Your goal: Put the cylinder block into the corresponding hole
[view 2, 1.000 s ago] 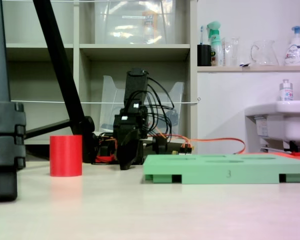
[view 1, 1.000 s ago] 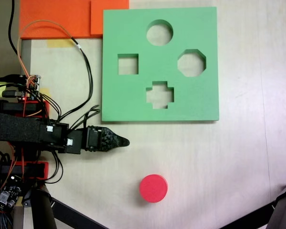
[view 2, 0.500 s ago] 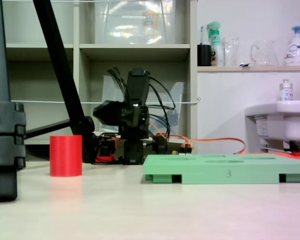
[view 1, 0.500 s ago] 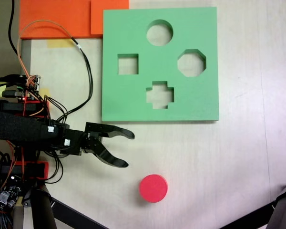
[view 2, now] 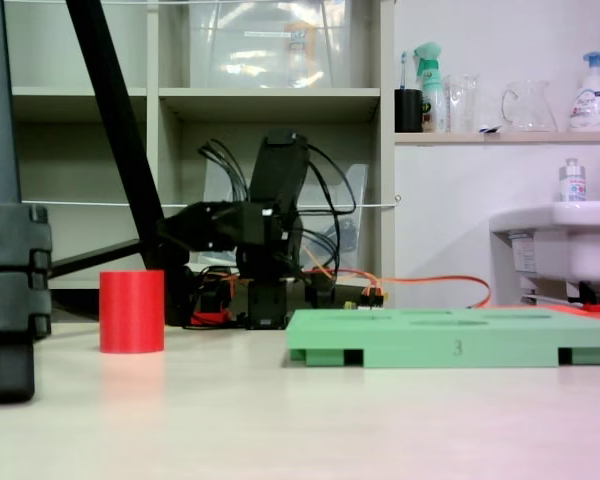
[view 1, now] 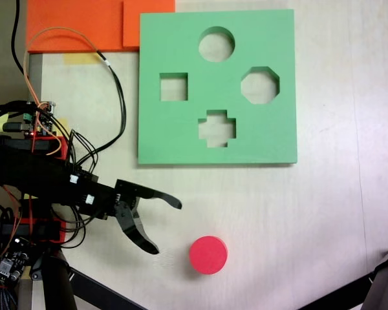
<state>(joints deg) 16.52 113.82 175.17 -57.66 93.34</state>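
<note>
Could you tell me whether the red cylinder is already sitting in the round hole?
No, the cylinder block stands on the table, away from the round hole.

The cylinder block (view 1: 208, 254) is red and round, and it stands upright on the pale table with its flat top up; from the low side view it (view 2: 132, 311) looks like a short red drum. The corresponding hole (view 1: 216, 44) is the round cut-out near the far edge of the square green board (view 1: 278, 129), which lies flat. The block is well apart from the board, and the round hole is empty.
</note>
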